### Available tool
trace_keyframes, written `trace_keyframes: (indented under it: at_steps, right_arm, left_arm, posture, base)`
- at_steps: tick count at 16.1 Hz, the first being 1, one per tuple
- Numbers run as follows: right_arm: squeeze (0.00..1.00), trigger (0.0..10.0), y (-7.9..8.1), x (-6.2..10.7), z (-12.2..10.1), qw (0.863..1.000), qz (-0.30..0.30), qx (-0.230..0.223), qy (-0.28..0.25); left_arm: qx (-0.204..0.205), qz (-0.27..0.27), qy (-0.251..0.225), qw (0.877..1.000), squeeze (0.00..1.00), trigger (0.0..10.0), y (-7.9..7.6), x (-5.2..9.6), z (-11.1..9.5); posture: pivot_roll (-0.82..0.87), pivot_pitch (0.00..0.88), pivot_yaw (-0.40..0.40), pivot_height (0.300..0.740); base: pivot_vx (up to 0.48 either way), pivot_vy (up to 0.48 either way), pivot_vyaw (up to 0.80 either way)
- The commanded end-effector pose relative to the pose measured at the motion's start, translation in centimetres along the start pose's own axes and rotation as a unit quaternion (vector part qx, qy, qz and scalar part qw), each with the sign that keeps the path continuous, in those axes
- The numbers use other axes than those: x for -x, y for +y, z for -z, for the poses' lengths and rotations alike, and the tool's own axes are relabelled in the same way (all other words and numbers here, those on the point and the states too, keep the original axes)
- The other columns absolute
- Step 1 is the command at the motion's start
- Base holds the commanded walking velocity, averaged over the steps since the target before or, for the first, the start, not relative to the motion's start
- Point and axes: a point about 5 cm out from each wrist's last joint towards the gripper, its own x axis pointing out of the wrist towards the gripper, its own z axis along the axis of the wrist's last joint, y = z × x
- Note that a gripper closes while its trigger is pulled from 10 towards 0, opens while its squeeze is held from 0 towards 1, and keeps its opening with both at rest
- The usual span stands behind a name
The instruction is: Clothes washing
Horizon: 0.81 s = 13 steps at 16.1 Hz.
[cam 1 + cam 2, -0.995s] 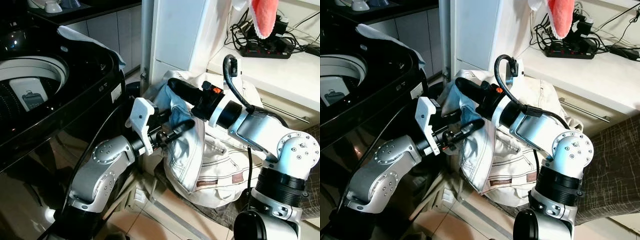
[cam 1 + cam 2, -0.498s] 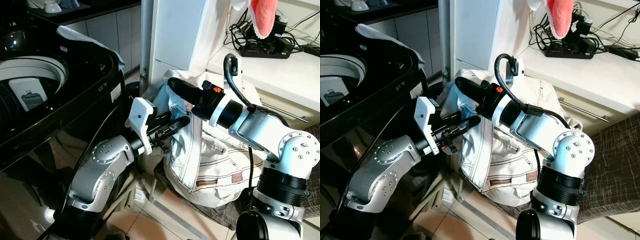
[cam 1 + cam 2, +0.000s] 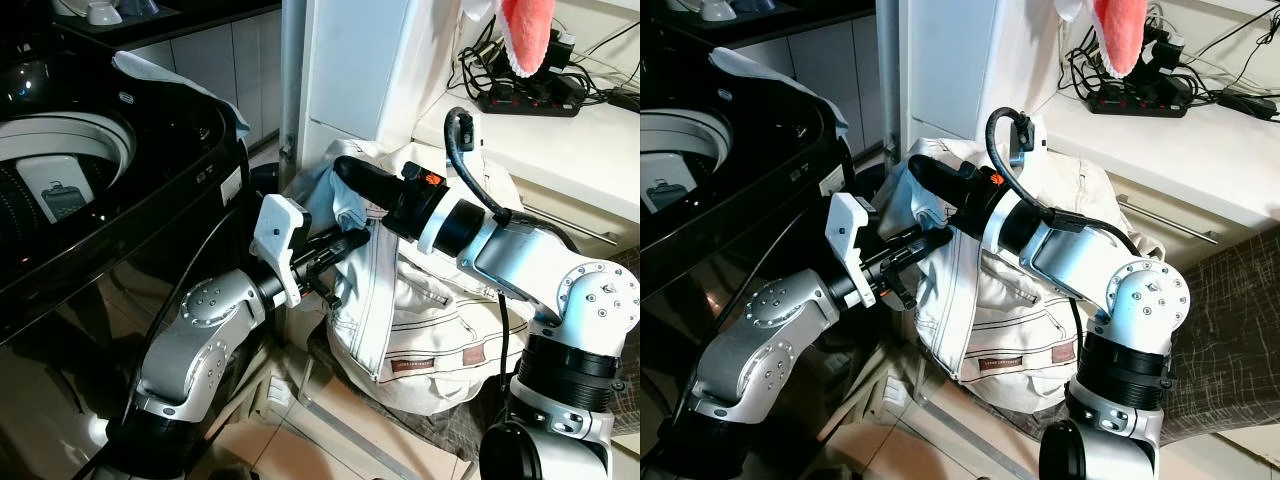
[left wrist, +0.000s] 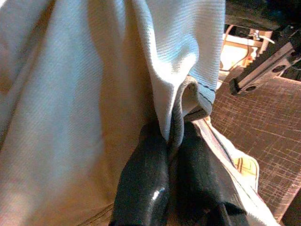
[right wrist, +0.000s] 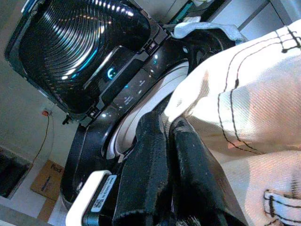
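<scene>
1 glossy black top-load washing machine [image 3: 150,200] | 1 cream stitched canvas garment [image 3: 430,320] | 2 black-fingered grippers: left [image 3: 345,243], right [image 3: 345,172] | 1 black power strip [image 3: 530,102]

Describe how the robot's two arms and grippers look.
Both arms are silver metal with round, bolted joints and black segments. The left gripper and right gripper each have two long, glossy black fingers. A white plate sits at the left wrist; the right wrist has a white ring, an orange mark and a looping black cable.

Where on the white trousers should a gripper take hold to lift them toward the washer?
Probably the bunched top edge of the white trousers, from above on the washing machine side: the fabric hangs from there, where the left gripper and right gripper pinch it.
</scene>
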Motion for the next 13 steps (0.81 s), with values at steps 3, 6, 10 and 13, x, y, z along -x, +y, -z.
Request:
trace_keyframes:
  at_steps: [3, 6, 10, 13]
  right_arm:
    - [0.00, 0.0, 0.8, 0.3, -0.3, 1.000, -0.021, 0.008, -0.011]
    - [0.00, 0.0, 0.8, 0.3, -0.4, 1.000, -0.020, 0.008, -0.013]
    - [0.00, 0.7, 0.6, 0.3, -0.6, 1.000, -0.009, 0.023, -0.016]
    - [1.00, 10.0, 0.8, 1.2, -2.6, 0.996, -0.021, 0.050, -0.075]
  left_arm:
    - [-0.009, -0.020, 0.007, 1.000, 0.00, 0.0, 0.8, 0.1, 0.0]
    - [-0.010, -0.020, 0.008, 1.000, 0.00, 0.0, 0.9, 0.1, -0.1]
    - [-0.030, -0.050, 0.004, 0.998, 0.00, 0.0, 1.8, 0.4, -0.7]
    - [-0.078, -0.117, -0.004, 0.990, 0.00, 0.0, 5.2, 1.0, -2.9]
  posture:
    - [0.02, 0.000, -0.086, 0.740]
    - [0.03, 0.000, -0.088, 0.740]
    - [0.02, 0.000, -0.082, 0.740]
    - [0.02, 0.000, -0.065, 0.740]
  base:
    - [0.000, 0.000, 0.00]
    - [0.000, 0.000, 0.00]
    - [0.000, 0.000, 0.00]
    - [0.000, 0.000, 0.00]
